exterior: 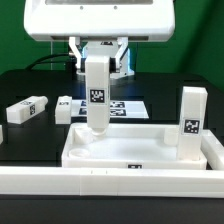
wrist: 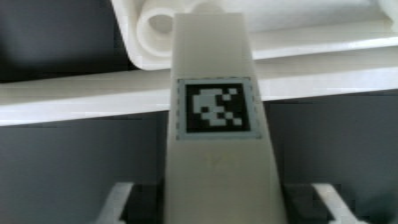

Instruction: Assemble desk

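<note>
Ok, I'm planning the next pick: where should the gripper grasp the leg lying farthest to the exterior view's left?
Grip that leg near mid-length, across its two long sides, coming straight down from above. It lies flat on the table, apart from the other parts, so both long sides look free. First the gripper must release the held leg.

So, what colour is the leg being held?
White leg, black-and-white square tag; clearest in wrist view.

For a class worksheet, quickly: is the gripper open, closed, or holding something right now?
Gripper: closed on a leg, which it holds upright.
</note>
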Controlling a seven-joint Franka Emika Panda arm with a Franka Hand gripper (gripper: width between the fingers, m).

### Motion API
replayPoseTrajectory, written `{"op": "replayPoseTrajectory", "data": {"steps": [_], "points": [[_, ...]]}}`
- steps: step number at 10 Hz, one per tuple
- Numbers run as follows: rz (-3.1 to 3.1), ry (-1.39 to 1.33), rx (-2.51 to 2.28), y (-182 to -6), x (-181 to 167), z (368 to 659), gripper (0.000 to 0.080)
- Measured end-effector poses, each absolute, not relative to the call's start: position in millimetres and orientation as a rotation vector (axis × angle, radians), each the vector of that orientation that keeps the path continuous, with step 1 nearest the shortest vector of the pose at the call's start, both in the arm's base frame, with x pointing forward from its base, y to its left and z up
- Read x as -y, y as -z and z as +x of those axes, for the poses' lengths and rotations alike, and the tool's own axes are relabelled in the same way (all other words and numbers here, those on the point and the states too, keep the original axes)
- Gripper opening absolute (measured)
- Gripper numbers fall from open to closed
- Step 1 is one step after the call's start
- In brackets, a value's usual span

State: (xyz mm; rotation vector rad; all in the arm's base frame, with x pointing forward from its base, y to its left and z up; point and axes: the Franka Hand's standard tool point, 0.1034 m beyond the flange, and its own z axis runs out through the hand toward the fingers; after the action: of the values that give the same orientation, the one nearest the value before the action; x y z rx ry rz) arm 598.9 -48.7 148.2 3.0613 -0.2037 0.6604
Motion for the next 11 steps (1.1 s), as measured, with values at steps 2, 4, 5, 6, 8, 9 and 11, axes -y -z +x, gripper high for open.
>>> {"op": "replayPoseTrajectory", "data": {"steps": [2, 4, 5, 6, 8, 9, 11], "points": [[3.053, -0.652, 0.191, -141.6, 56, 604, 0.0291], [3.045, -0.658, 0.180, -140.0, 62, 611, 0.0291], [3.045, -0.659, 0.180, -140.3, 63, 612, 0.0291], [3.046, -0.657, 0.179, -139.6, 62, 611, 0.0291], [3.046, -0.655, 0.179, -138.7, 62, 611, 0.0291], [3.039, -0.651, 0.153, -134.7, 65, 611, 0.0291], [3.033, -0.656, 0.146, -137.3, 70, 618, 0.0291]]}}
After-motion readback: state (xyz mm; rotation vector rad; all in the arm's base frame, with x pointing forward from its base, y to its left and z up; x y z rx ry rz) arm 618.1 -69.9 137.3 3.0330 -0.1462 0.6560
